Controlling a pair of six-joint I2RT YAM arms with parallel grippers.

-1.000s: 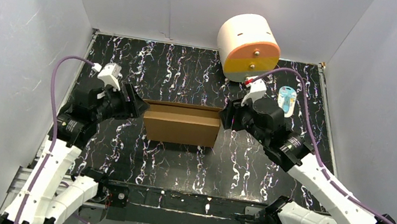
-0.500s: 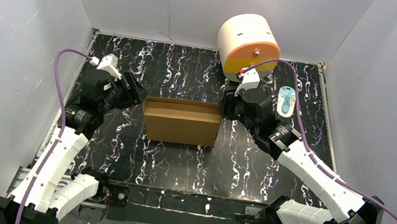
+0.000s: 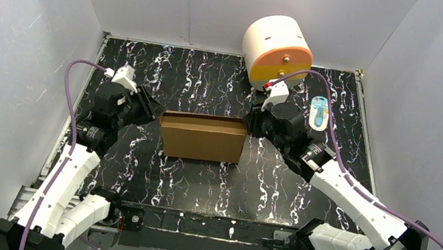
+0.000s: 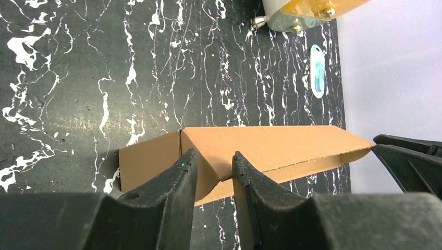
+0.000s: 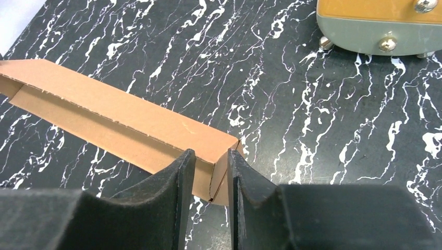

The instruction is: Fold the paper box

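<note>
Two ends of paper box [image 3: 203,137] sit between narrow fingers: left gripper [image 4: 213,157], right gripper [image 5: 209,155]; real pinch unclear. Box light, stiff, bends at folds; hold end walls.

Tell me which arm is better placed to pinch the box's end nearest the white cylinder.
Right, probably: the right gripper straddles that corner of the paper box; the left gripper sits at the opposite end.

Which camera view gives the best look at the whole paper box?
The top external view: the paper box appears whole, both ends in sight. The left wrist view shows it lengthwise from one end, partly behind the fingers. The right wrist view shows it from the other end, cut off at the frame's edge.
</note>
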